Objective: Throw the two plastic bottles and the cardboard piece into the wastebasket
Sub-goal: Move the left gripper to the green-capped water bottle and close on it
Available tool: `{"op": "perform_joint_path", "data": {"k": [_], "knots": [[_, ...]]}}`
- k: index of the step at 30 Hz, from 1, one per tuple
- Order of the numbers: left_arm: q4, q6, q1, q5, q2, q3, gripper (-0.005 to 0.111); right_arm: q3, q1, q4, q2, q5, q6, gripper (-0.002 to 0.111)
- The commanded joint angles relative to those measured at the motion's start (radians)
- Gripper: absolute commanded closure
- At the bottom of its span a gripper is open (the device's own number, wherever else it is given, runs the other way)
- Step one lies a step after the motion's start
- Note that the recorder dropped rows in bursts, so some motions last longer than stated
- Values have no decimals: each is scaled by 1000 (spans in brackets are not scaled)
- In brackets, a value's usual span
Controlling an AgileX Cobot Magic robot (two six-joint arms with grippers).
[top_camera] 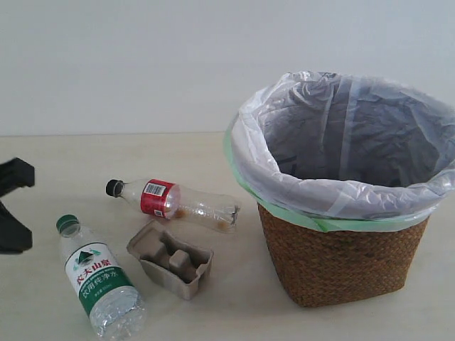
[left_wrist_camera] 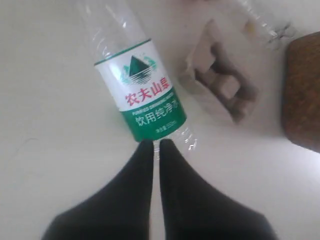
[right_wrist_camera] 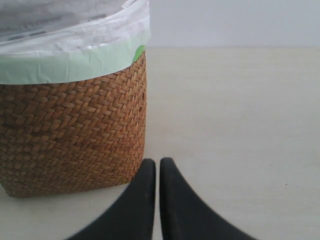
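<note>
The left hand [left_wrist_camera: 156, 143], pressed together and empty, is hovering at ten o'clock of the clear green-capped plastic bottle [top_camera: 97, 283], lying cap toward eleven.

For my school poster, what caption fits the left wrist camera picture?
Closed left gripper pointing at a green-label bottle lying on the table, near a cardboard tray and wicker basket.

My left hand [left_wrist_camera: 156, 146] ended in two matte black fingers [left_wrist_camera: 125, 205], broad at the base and curving to narrow tips. My right hand [right_wrist_camera: 158, 164] looked the same, smooth and plain. The exterior camera caught only blocky black pieces of the left arm [top_camera: 13, 234].
</note>
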Motion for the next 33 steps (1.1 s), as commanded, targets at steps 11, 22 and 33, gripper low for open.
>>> {"op": "perform_joint_path", "data": {"k": [11,22,33], "knots": [[-114,-85,4,38,401,-14,32,0,2,-2,-5,-8,0,108],[-269,-41,4,5,444,-36,17,0,2,-2,-5,-8,0,108],[-260,-40,4,-36,445,-52,17,0,2,-2,-5,-8,0,108]]}}
